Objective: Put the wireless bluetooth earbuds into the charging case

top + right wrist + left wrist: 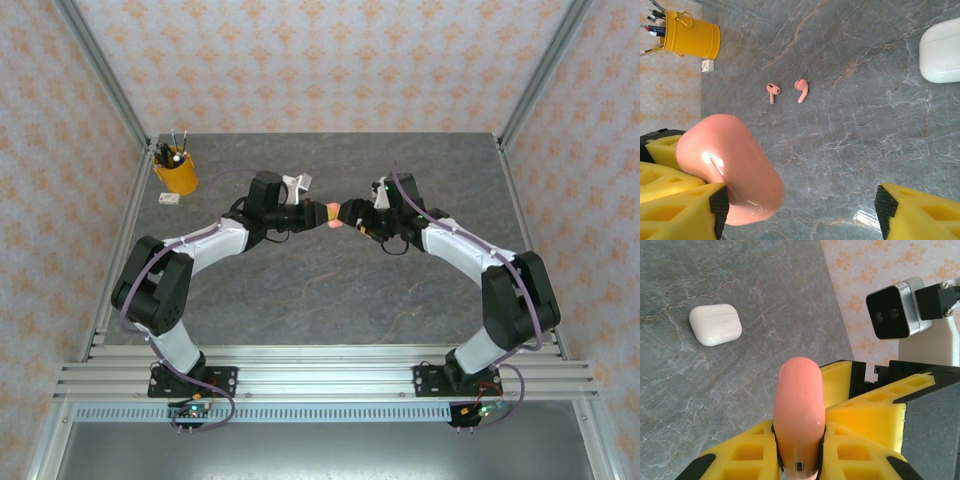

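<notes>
The table has a dark grey top veined like marble, with a metal rail along its near edge. At the far left corner a yellow cup stands upright, with pens sticking out of it. A small white tag lies flat just beside the cup, on the side toward the near edge. Out on the open surface lie the first coral-pink earbud and the second coral-pink earbud, near each other but apart. A closed white charging case rests flat, well apart from both, and they lie between it and the cup.
</notes>
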`<state>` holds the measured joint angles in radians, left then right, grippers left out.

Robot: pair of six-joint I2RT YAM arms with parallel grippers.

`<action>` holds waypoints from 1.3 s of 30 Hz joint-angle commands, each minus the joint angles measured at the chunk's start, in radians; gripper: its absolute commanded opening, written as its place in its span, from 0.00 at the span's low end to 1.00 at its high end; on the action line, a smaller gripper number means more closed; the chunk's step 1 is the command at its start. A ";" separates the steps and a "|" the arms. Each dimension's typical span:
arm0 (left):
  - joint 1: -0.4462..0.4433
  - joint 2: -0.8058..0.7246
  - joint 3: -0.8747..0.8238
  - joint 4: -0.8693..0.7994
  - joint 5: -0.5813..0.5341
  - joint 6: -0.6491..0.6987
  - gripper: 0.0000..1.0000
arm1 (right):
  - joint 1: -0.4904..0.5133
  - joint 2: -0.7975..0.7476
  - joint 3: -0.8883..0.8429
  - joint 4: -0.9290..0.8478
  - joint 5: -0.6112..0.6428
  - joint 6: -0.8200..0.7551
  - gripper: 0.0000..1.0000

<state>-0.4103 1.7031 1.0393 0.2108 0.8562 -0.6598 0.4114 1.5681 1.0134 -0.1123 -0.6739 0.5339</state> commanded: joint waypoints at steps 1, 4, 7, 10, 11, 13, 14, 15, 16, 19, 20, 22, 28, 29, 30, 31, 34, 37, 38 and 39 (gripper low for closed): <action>-0.002 -0.047 0.041 0.000 0.052 0.030 0.00 | -0.010 0.028 -0.008 0.025 0.043 0.007 0.75; -0.002 -0.072 0.042 -0.021 0.058 0.046 0.00 | -0.036 0.032 -0.043 0.054 0.054 0.031 0.73; -0.002 -0.093 0.042 -0.034 0.061 0.056 0.00 | -0.061 0.031 -0.072 0.076 0.052 0.052 0.72; -0.002 -0.112 0.042 -0.042 0.064 0.063 0.00 | -0.076 0.022 -0.083 0.073 0.053 0.052 0.71; -0.002 -0.115 0.042 -0.044 0.066 0.064 0.00 | -0.079 0.018 -0.084 0.067 0.051 0.049 0.71; -0.002 -0.122 0.044 -0.053 0.067 0.070 0.00 | -0.086 0.003 -0.085 0.052 0.048 0.042 0.70; -0.002 -0.122 0.046 -0.057 0.069 0.073 0.00 | -0.089 -0.007 -0.087 0.047 0.044 0.041 0.70; -0.002 -0.123 0.047 -0.061 0.072 0.076 0.00 | -0.092 -0.023 -0.090 0.043 0.036 0.038 0.70; -0.002 -0.122 0.049 -0.060 0.077 0.076 0.00 | -0.096 -0.042 -0.092 0.037 0.028 0.035 0.70; -0.002 -0.114 0.057 -0.060 0.099 0.077 0.00 | -0.103 -0.097 -0.103 0.038 -0.022 0.018 0.70; -0.002 -0.112 0.061 -0.060 0.106 0.076 0.00 | -0.108 -0.110 -0.105 0.039 -0.047 0.009 0.70; -0.002 -0.104 0.071 -0.064 0.130 0.080 0.00 | -0.118 -0.133 -0.109 0.051 -0.109 -0.008 0.70; -0.002 -0.073 0.096 -0.063 0.187 0.073 0.00 | -0.166 -0.143 -0.121 0.129 -0.272 -0.022 0.69; -0.002 -0.070 0.099 -0.061 0.192 0.069 0.00 | -0.171 -0.139 -0.119 0.143 -0.293 -0.023 0.69; -0.002 -0.067 0.103 -0.059 0.196 0.068 0.00 | -0.172 -0.133 -0.115 0.152 -0.317 -0.023 0.68; -0.001 -0.063 0.107 -0.057 0.198 0.065 0.00 | -0.173 -0.126 -0.108 0.154 -0.336 -0.027 0.68; -0.001 -0.052 0.121 -0.062 0.202 0.062 0.00 | -0.172 -0.111 -0.092 0.164 -0.384 -0.035 0.64; -0.002 -0.039 0.133 -0.051 0.204 0.050 0.00 | -0.172 -0.105 -0.088 0.167 -0.413 -0.043 0.61; -0.002 -0.036 0.138 -0.049 0.205 0.046 0.00 | -0.172 -0.102 -0.087 0.168 -0.423 -0.046 0.59; -0.001 -0.031 0.143 -0.047 0.207 0.043 0.00 | -0.172 -0.099 -0.084 0.165 -0.428 -0.049 0.59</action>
<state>-0.4118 1.6592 1.1404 0.1452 1.0252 -0.6044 0.2394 1.4601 0.9070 0.0063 -1.0309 0.5163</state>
